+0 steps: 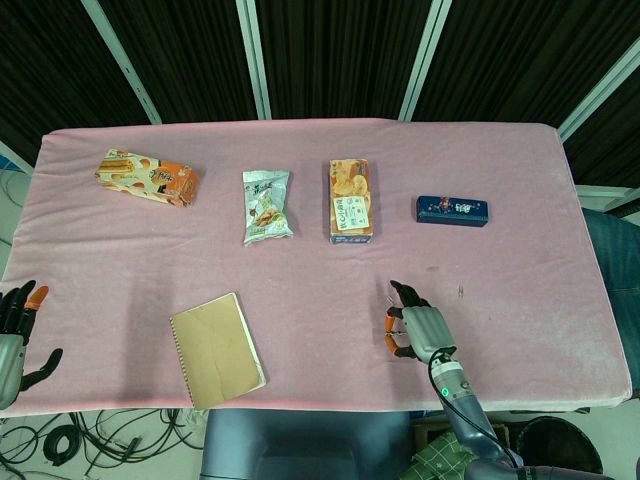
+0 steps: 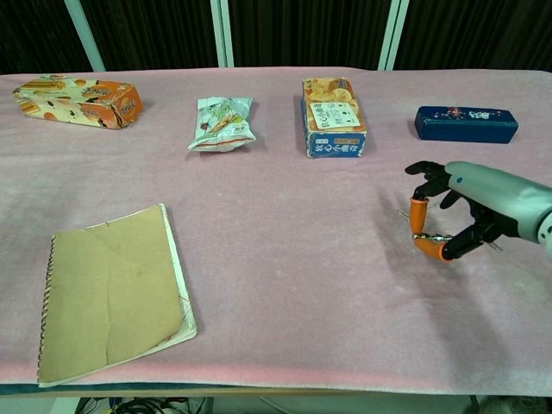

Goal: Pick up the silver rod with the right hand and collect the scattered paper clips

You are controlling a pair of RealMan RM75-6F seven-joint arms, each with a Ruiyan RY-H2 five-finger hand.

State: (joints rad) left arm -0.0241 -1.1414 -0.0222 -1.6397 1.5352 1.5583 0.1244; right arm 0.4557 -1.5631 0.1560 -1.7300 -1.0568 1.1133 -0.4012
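My right hand [image 1: 417, 330] [image 2: 470, 207] hovers just above the pink cloth at the front right. Between its orange-tipped thumb and a finger it pinches a short silver rod [image 2: 429, 235], with what looks like small clips clinging to it. One loose paper clip [image 1: 460, 292] lies on the cloth just right of the hand, and another [image 2: 402, 212] sits at the hand's left side. My left hand [image 1: 16, 335] hovers above the table's front left edge, fingers spread and holding nothing.
A tan notebook [image 1: 216, 350] [image 2: 112, 293] lies at the front left. Along the back stand an orange snack box [image 1: 146, 177], a chip bag [image 1: 266, 205], a biscuit box [image 1: 351, 200] and a dark blue case [image 1: 452, 210] [image 2: 466, 123].
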